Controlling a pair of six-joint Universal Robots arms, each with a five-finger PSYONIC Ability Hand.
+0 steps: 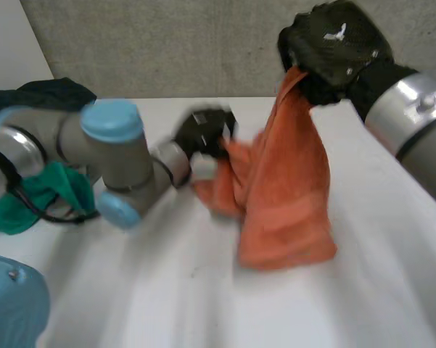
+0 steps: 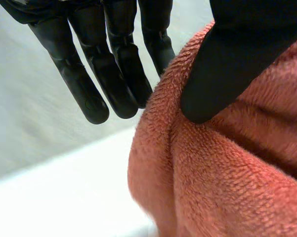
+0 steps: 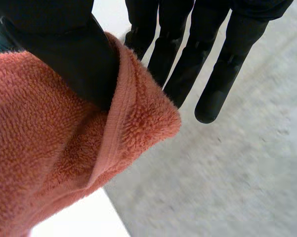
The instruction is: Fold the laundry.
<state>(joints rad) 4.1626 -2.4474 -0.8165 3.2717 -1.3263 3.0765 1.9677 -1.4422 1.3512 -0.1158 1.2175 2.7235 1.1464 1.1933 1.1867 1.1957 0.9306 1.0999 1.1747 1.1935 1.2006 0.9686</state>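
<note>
Orange towel (image 1: pixel 283 196) is held up above the tabletop (image 1: pixel 203 290) by a corner, which is pinched under the thumb of the right hand (image 1: pixel 334 47); the lower end hangs loose. A side edge is pinched by the left hand (image 1: pixel 203 134), thumb pressed into the pile. A green cloth (image 1: pixel 29 199) is noted at the tabletop's left edge.

You are working in bright, even light from above. In the head view the white desk (image 1: pixel 363 290) glows pale, and the orange towel (image 1: pixel 283 196) throws just a soft, faint shadow at its foot. Up close, the towel's folds darken into deep creases, while the left robot hand (image 2: pixel 89 94) shows a dull sheen along its black fingers.
</note>
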